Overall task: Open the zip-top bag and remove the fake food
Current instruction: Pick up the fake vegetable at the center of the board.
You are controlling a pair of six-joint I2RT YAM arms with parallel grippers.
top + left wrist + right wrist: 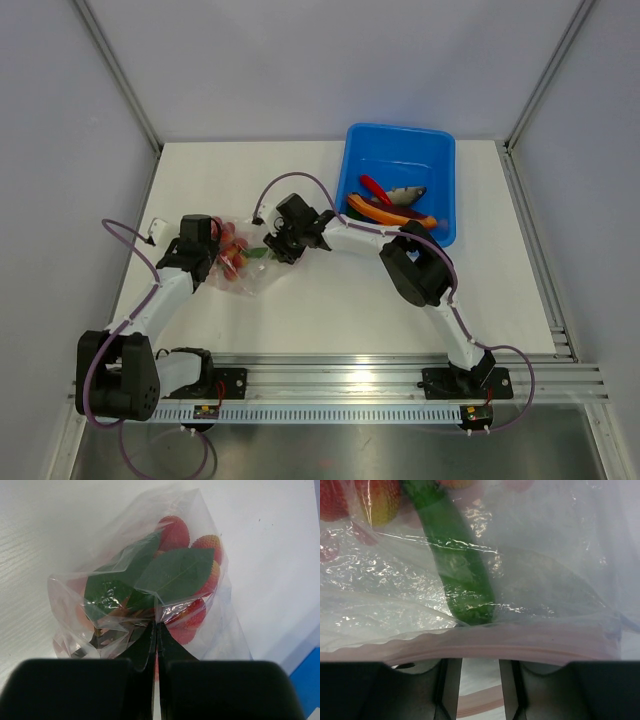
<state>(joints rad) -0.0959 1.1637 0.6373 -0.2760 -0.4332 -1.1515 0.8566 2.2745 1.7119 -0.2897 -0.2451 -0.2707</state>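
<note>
I am pinching the zip-top bag with my left claw. Its fingers are pressed fully together on a fold of the clear film, at the end away from the zipper as far as I can tell. The bag is lying on the desk between my two arms, just left of the blue tub, which is holding a grey fish and a red pepper.

My right claw is standing open with nothing in it. Its fingers are parted a moderate way and facing the pink zipper strip, which is running straight across just ahead of the tips. A second pink band is showing low in the gap between the fingers, so I am judging the mouth to be at least partly parted.

The fake food left inside is a red fruit bunch with green leaves and a long green vegetable. From the right wrist one green piece is pointing down toward the zipper.

The film is looking thin, crinkly and slick. I am expecting it to fold and slide rather than resist, and to weigh almost nothing beside the toys. The stiffer zipper strip is the best place to take hold of the bag. The green piece nearest the mouth is hard plastic, so I am judging it the easiest to grip and draw out.
</note>
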